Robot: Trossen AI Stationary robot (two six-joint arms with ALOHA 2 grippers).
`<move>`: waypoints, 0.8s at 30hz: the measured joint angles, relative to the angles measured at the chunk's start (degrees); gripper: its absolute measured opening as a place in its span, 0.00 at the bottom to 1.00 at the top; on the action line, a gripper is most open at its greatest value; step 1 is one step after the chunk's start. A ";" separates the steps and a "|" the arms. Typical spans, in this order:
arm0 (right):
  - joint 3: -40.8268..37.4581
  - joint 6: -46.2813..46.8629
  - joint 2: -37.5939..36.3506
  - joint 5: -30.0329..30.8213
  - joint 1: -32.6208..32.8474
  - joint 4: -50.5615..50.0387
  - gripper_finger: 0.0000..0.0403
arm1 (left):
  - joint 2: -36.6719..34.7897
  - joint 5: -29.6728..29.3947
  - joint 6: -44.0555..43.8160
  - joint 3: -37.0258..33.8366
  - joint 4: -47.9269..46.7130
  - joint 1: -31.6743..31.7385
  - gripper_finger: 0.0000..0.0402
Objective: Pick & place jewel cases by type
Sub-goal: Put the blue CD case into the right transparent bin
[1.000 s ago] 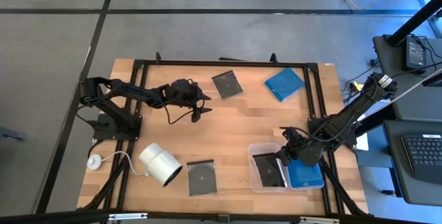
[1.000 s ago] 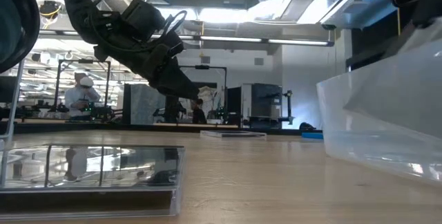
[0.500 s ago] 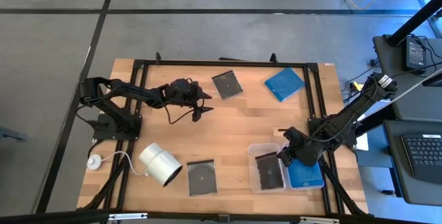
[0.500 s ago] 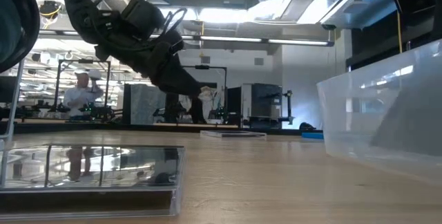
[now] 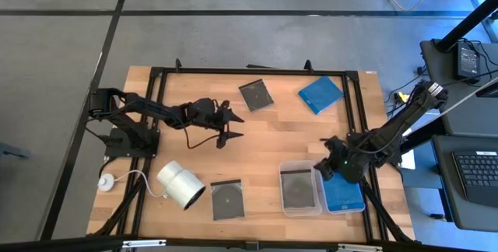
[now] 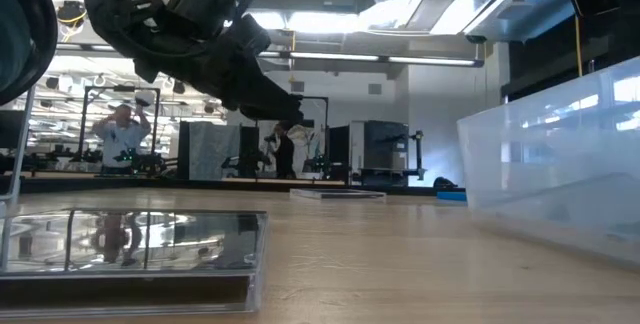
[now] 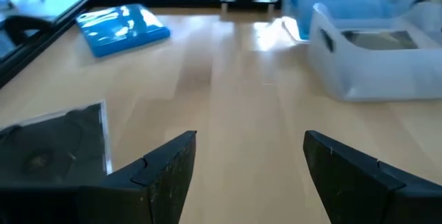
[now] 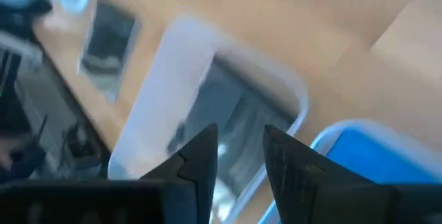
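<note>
Cases are lying across the table: a grey case (image 5: 300, 189) in the clear tray (image 5: 285, 206), a blue case (image 5: 344, 196) in the tray beside it, a grey one (image 5: 256, 95) and a blue one (image 5: 320, 93) at the far edge, another grey (image 5: 226, 199) by the white cylinder (image 5: 181, 184). We are holding the right gripper (image 5: 331, 159) above the trays, fingers slightly apart, empty. Our left gripper (image 5: 226, 126) is hovering mid-table, spread wide.

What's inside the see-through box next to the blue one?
Inside the clear tray lies one dark grey jewel case, flat on the bottom. Whether anything sits under that case is hidden. The right claw hangs beside it, empty.
</note>
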 joint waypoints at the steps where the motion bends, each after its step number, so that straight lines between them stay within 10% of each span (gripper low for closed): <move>1: 0.00 0.01 -0.80 2.34 0.00 -1.34 0.30 | 0.00 -0.02 0.00 0.00 0.20 -0.31 0.66; 10: 0.02 -5.27 -4.16 24.56 -4.60 -6.88 0.30 | 0.00 -9.08 -2.24 0.02 -0.24 1.09 0.66; 24: 0.02 -31.14 -4.14 16.69 -28.71 -6.54 0.30 | 9.53 -11.86 -6.34 10.98 -6.48 10.02 0.66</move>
